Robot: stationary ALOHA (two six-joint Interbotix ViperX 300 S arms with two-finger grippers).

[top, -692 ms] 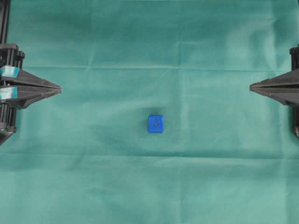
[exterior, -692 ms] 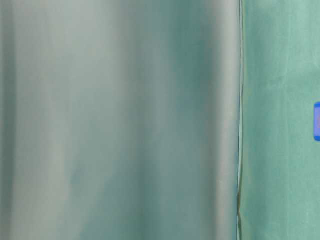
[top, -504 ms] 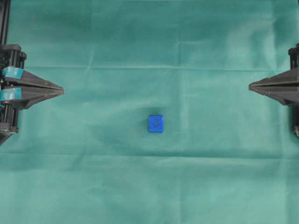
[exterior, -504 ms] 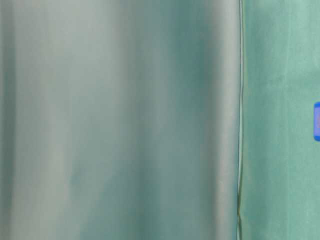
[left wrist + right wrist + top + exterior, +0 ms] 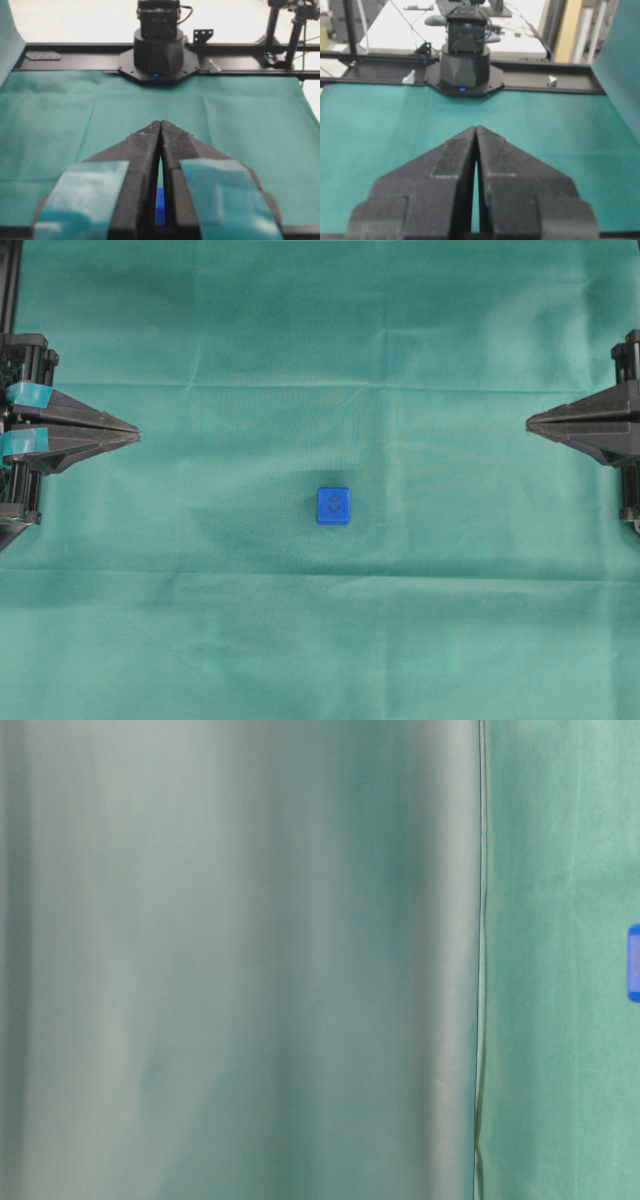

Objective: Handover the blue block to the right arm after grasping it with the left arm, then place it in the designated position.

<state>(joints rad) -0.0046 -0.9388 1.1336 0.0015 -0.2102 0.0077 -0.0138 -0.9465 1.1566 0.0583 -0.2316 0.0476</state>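
The blue block [image 5: 334, 505] lies alone on the green cloth near the middle of the overhead view. A sliver of it shows at the right edge of the table-level view, the blue block [image 5: 634, 962]. It also shows through the slit behind the left fingers, the blue block [image 5: 160, 206]. My left gripper [image 5: 137, 435], with teal tape on its fingers, is shut and empty at the far left, pointing toward the middle. My right gripper [image 5: 529, 422], all black, is shut and empty at the far right. The designated position is not visible.
Green cloth [image 5: 330, 640] covers the whole table, with faint fold lines. In the left wrist view the right arm's black base [image 5: 158, 50] stands at the far edge; in the right wrist view the left arm's base [image 5: 464, 60] does. A blurred green cloth fold [image 5: 240, 960] fills most of the table-level view.
Both grippers have crept a little inward toward the middle, staying shut. The blue block has not moved.
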